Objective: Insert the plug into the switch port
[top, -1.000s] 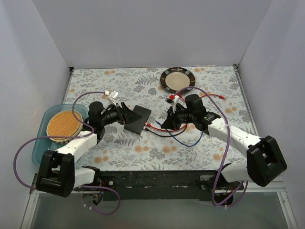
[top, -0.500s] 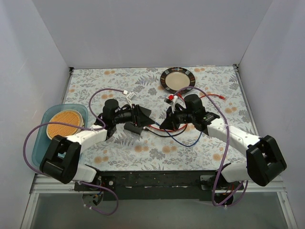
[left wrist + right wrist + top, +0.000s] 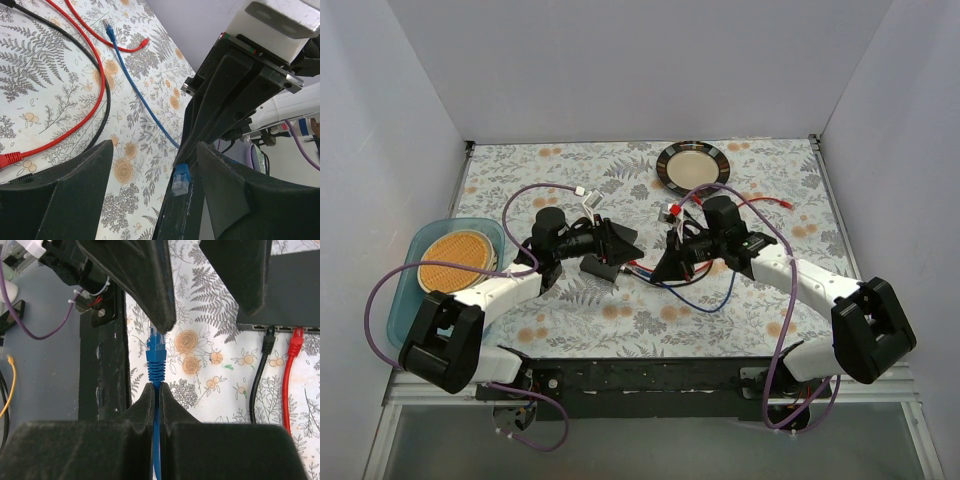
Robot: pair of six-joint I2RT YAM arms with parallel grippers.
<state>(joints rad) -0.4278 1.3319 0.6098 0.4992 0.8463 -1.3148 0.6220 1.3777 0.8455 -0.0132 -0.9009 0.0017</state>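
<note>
The left gripper's (image 3: pixel 152 150) black wedge jaws stand spread over fern-print cloth (image 3: pixel 55 100) beside the flat black switch (image 3: pixel 295 295). Two plugs sit in its port row (image 3: pixel 280 328), a black plug (image 3: pixel 269 337) and a red plug (image 3: pixel 296 340). The right gripper (image 3: pixel 156 390) pinches one blue cable (image 3: pixel 140 95) behind its ribbed blue plug (image 3: pixel 155 347), short of that row.

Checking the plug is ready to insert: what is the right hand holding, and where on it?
The right hand pinches the blue cable just behind its plug, which pokes out free.
</note>
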